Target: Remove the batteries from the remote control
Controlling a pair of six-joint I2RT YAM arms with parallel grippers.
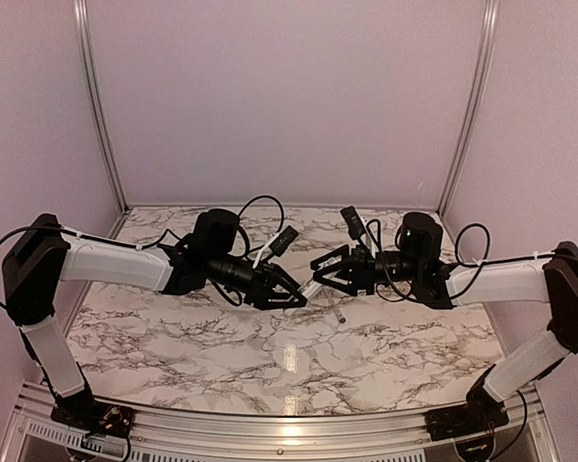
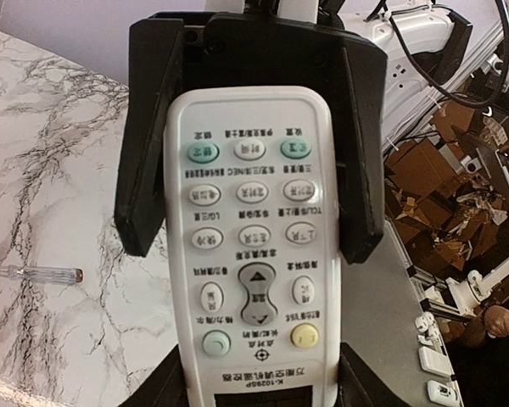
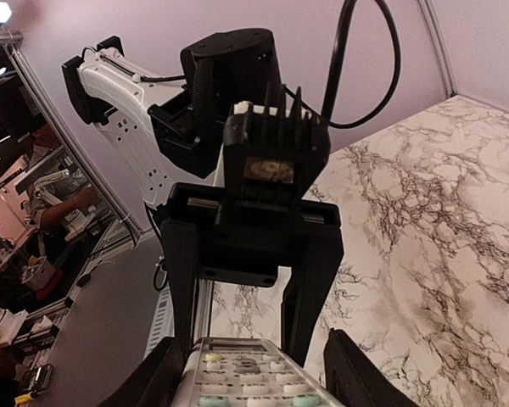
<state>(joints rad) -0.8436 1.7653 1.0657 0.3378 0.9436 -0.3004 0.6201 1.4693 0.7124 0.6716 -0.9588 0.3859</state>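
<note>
The white remote control [image 2: 254, 246] hangs in the air over the middle of the table, button face toward the left wrist camera. My left gripper [image 2: 259, 383] is shut on its display end. My right gripper [image 3: 250, 379] faces it from the other side. Its black fingers [image 2: 144, 178] flank the remote's far end, and a strip of marble shows between one finger and the remote's edge. In the top view the remote [image 1: 311, 289] bridges the left gripper [image 1: 293, 295] and the right gripper [image 1: 322, 274]. The batteries are hidden, since the remote's back faces away.
A thin pen-like rod [image 2: 34, 273] with a clear shaft lies on the marble tabletop [image 1: 270, 356], just below the right gripper in the top view [image 1: 339, 313]. Pink walls and metal posts [image 1: 98, 106] close off the back and sides.
</note>
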